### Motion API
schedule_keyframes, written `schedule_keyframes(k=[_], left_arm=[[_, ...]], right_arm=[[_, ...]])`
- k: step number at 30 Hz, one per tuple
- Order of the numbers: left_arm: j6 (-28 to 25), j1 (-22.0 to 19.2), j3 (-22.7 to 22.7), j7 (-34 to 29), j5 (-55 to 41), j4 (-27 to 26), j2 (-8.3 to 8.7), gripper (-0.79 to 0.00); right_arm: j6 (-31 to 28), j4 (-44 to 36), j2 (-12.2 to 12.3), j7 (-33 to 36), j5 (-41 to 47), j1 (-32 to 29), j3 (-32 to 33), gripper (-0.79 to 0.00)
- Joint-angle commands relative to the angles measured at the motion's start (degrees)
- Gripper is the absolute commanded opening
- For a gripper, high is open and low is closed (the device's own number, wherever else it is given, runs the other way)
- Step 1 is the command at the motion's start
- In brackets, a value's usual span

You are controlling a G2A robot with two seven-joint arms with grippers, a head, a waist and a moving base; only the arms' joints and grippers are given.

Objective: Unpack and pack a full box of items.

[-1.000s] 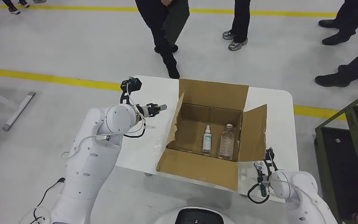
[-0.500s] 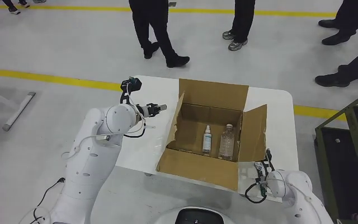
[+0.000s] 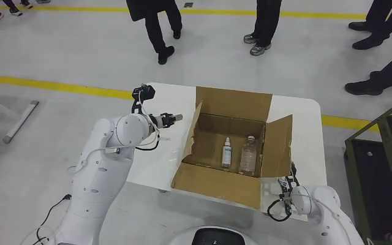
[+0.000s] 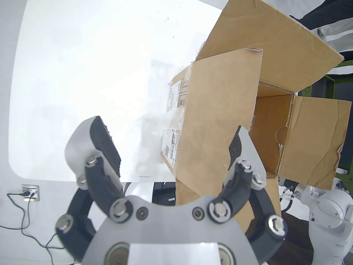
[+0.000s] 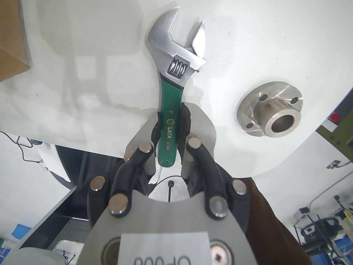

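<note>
open box (image 3: 215, 181): spray btl (image 3: 226, 153), clear btl (image 3: 248, 157)

White table (image 3: 162, 131) carrying a cardboard box (image 3: 211, 182) and a metal flange (image 5: 269, 110), a wrench between the right gripper's fingers

The table top is white with rounded corners. The cardboard box stands open on it, flaps raised, set toward the right arm's side, with its near flap reaching the table's near edge. By the near corner on that side is the wrench, steel head over the top and green handle pointing to the edge; whether it rests flat cannot be told. The metal flange sits just beside the wrench without touching it, bore upward.
</note>
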Motion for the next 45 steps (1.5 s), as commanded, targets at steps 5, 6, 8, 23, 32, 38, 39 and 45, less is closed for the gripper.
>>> schedule_keyframes(k=[5, 6, 8, 23, 32, 38, 39, 45], left_arm=[[0.00, 0.00, 0.00, 0.00, 0.00, 0.00, 0.00, 0.000], [0.00, 0.00, 0.00, 0.00, 0.00, 0.00, 0.00, 0.000], [0.00, 0.00, 0.00, 0.00, 0.00, 0.00, 0.00, 0.000], [0.00, 0.00, 0.00, 0.00, 0.00, 0.00, 0.00, 0.000], [0.00, 0.00, 0.00, 0.00, 0.00, 0.00, 0.00, 0.000], [0.00, 0.00, 0.00, 0.00, 0.00, 0.00, 0.00, 0.000], [0.00, 0.00, 0.00, 0.00, 0.00, 0.00, 0.00, 0.000], [0.00, 0.00, 0.00, 0.00, 0.00, 0.00, 0.00, 0.000]], right_arm=[[0.27, -0.55, 0.01, -0.07, 0.42, -0.22, 0.80, -0.785], [0.36, -0.88, 0.04, -0.11, 0.66, -0.35, 1.29, -0.785], [0.55, -1.75, 0.11, -0.14, 1.19, -0.70, 2.34, -0.785], [-2.85, -20.95, 0.98, -4.66, 16.89, -10.18, 23.83, -0.785], [-2.66, -24.97, 0.83, -7.35, 20.05, -14.14, 28.50, -0.785], [-2.66, -24.97, 0.83, -7.35, 20.05, -14.14, 28.50, -0.785], [-2.66, -24.97, 0.83, -7.35, 20.05, -14.14, 28.50, -0.785], [-3.25, -26.68, 0.64, -13.42, 26.64, -14.26, 32.53, -0.785]])
